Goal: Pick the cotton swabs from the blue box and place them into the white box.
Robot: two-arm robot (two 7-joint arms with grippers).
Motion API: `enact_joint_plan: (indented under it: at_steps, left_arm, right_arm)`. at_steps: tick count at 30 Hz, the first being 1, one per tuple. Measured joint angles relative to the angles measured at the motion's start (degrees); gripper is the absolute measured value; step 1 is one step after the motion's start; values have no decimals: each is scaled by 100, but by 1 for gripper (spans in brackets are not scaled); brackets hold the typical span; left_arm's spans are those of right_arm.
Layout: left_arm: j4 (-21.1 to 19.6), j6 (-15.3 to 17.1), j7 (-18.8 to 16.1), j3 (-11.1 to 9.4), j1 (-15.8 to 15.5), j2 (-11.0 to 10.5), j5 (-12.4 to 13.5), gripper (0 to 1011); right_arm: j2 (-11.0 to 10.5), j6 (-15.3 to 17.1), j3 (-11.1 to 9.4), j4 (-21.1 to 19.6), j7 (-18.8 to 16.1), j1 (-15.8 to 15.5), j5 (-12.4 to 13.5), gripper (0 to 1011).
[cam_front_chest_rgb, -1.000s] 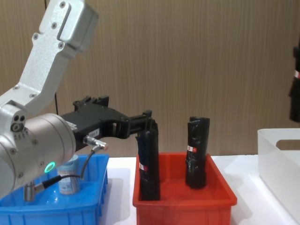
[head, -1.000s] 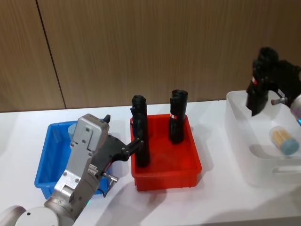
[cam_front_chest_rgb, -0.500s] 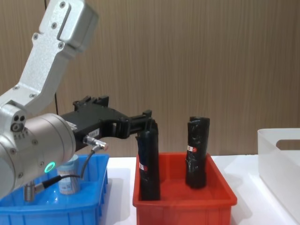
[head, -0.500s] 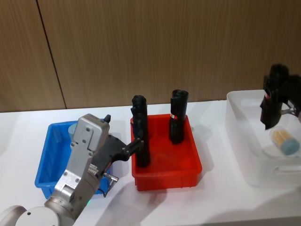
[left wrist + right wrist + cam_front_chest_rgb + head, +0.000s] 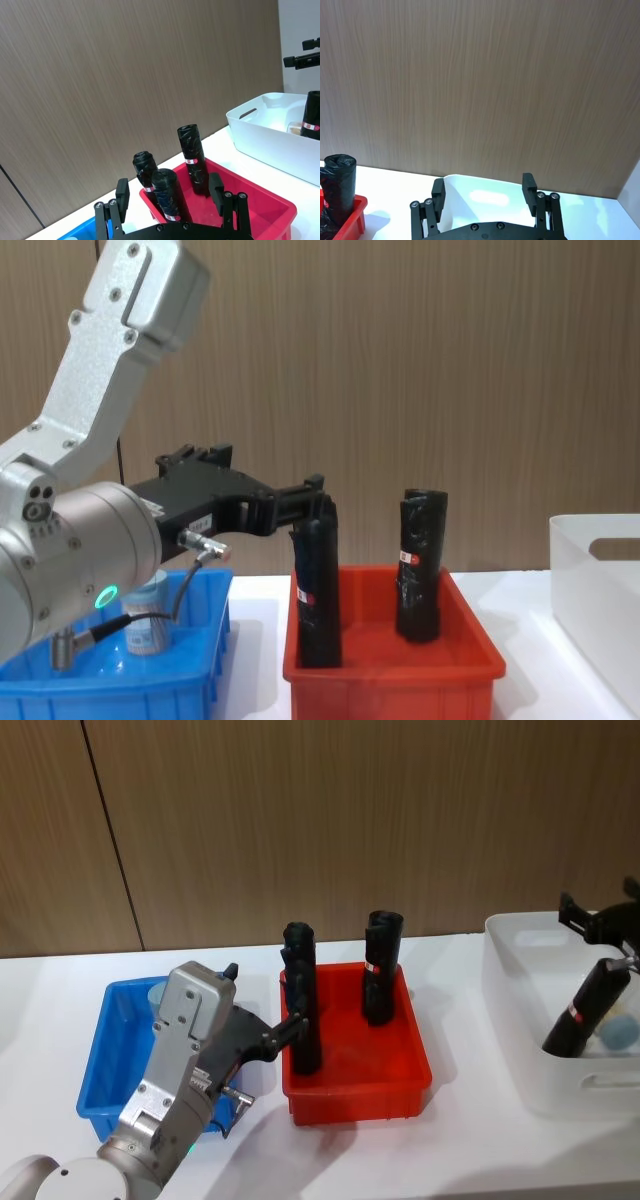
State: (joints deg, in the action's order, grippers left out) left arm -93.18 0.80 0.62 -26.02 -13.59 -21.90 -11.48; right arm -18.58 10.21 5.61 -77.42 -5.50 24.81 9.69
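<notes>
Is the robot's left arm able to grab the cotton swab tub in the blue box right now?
Probably yes. The left gripper hangs open beside the blue box, though it points toward a black roll, so it must turn back toward the cotton swab tub.

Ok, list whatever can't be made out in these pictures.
- Swab tub in the blue box, tub at: head view, the left arm covers most of it, so the count is unclear.
- Swab tub in the white box, tub at: head view, the leaning black roll and the right edge hide part.
- Inside of the white box: chest view, its wall and the right edge hide it.
</notes>
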Motion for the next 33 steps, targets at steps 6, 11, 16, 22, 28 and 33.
enact_joint_plan:
  at_steps: [6, 11, 16, 22, 28, 33]
  left_arm:
    - [0, 0, 0, 0, 0, 0, 0, 1004]
    - [0, 0, 0, 0, 0, 0, 0, 1004]
    - [0, 0, 0, 0, 0, 0, 0, 1004]
    - [0, 0, 0, 0, 0, 0, 0, 1004]
    - [0, 0, 0, 0, 0, 0, 0, 1004]
    - [0, 0, 0, 0, 0, 0, 0, 1004]
  right_arm:
    - [-3, -30, -18, 17, 16, -13, 27, 1001]
    - [-5, -42, -26, 11, 25, -31, 38, 1002]
    - [-5, -51, -32, -4, 30, -44, 45, 1001]
    - [-5, -55, -36, -11, 34, -53, 52, 1001]
    - [-4, -59, -40, -17, 37, -59, 59, 1001]
    - [-4, -62, -43, -20, 38, -62, 64, 1002]
